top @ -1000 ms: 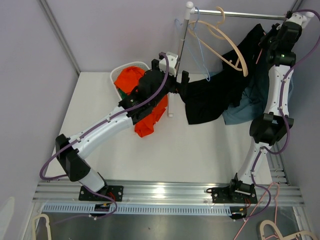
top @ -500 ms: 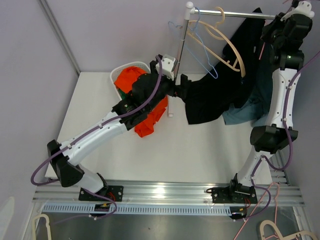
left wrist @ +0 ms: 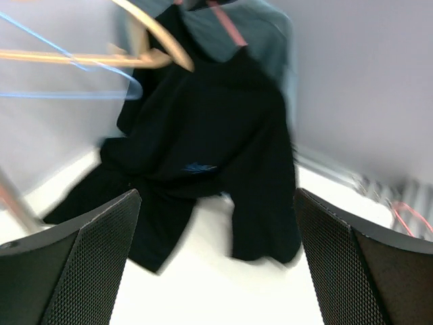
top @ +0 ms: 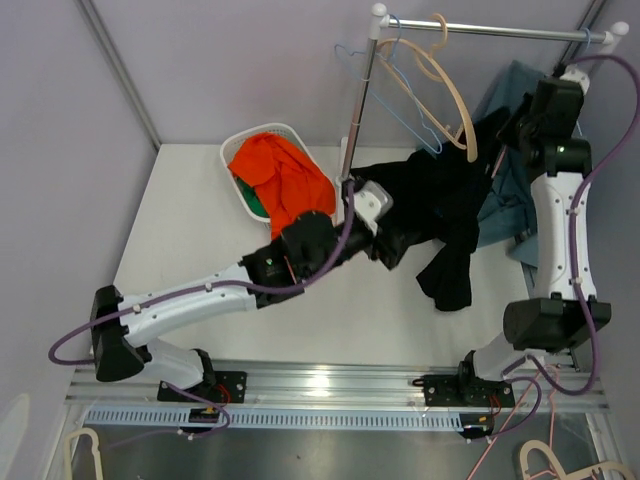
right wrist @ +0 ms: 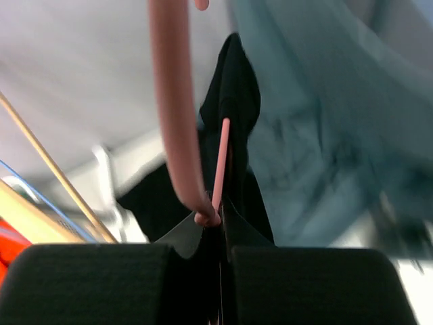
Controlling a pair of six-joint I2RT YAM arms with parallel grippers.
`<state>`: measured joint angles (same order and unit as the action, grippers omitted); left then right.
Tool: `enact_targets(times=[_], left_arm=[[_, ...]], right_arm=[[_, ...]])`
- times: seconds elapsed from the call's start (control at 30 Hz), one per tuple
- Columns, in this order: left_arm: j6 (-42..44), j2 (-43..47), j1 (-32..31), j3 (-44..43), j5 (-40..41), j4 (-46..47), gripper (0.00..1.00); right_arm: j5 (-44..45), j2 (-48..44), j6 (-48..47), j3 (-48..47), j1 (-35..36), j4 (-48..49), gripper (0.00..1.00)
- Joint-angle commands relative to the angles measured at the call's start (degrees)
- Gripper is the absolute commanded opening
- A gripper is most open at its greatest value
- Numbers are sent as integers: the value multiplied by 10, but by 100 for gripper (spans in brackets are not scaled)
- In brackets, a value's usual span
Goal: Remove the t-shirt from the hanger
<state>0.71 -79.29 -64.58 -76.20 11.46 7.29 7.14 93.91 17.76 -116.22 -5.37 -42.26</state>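
Note:
The black t-shirt (top: 440,225) hangs from a pink hanger (right wrist: 174,115) at the right and sags onto the table, one end trailing toward the front. It fills the middle of the left wrist view (left wrist: 203,135). My right gripper (top: 520,125) is high at the right, shut on the pink hanger's thin bar (right wrist: 220,169), with black cloth right behind it. My left gripper (top: 392,238) is high over the table at the shirt's left edge. Its fingers (left wrist: 81,264) stand wide apart with the shirt in view between them.
A white basket (top: 232,150) with orange cloth (top: 280,175) stands at the back left. The rack pole (top: 356,110) and rail (top: 480,30) carry wooden hangers (top: 445,85) and a blue wire hanger (top: 400,95). A teal shirt (top: 512,95) hangs behind the right arm.
My left arm has moved toward the front, and the shirt has sagged onto the table. My right gripper has come away from the rail with the hanger.

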Motion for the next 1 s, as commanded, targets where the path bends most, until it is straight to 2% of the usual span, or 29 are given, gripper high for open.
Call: enact_targets(times=[0.0,0.03,0.1,0.17,0.23,0.3,0.57,0.67,0.7,0.73,0.77,0.83,0.87,0.9,0.97], left_arm=[[25,-4,-59,52,21,103,99],[12,-5,-69,95,29,125,99],[0,-3,-96,151,20,178,99],[-3,-10,-113,190,17,283,99],[0,-19,-135,249,20,375,100],[0,-39,-148,280,23,417,100],[31,-138,-170,296,87,564,100],[41,-162,-171,260,123,554,100],[47,-166,-171,244,129,522,79],[55,-169,-171,234,124,501,47],[50,-165,-172,225,125,483,4],[47,-141,-178,249,124,511,1],[73,-129,-196,316,127,558,1],[95,-120,-212,338,141,613,1],[205,-121,-271,397,208,844,0]], right_arm=[[123,-119,68,96,29,6,0],[136,-164,97,153,42,13,0],[148,-206,133,201,52,19,0],[172,-248,181,246,84,4,0],[215,-264,207,257,105,-26,0],[236,-280,233,270,132,-48,0],[214,-341,259,316,179,-52,0],[206,-360,261,326,185,-52,0],[202,-364,261,326,185,-57,0],[201,-366,256,324,186,-57,0],[202,-366,252,319,187,-60,0],[215,-350,231,297,186,-76,0],[222,-335,222,281,186,-91,0],[227,-313,214,259,184,-139,0],[197,-227,185,183,166,-219,0]])
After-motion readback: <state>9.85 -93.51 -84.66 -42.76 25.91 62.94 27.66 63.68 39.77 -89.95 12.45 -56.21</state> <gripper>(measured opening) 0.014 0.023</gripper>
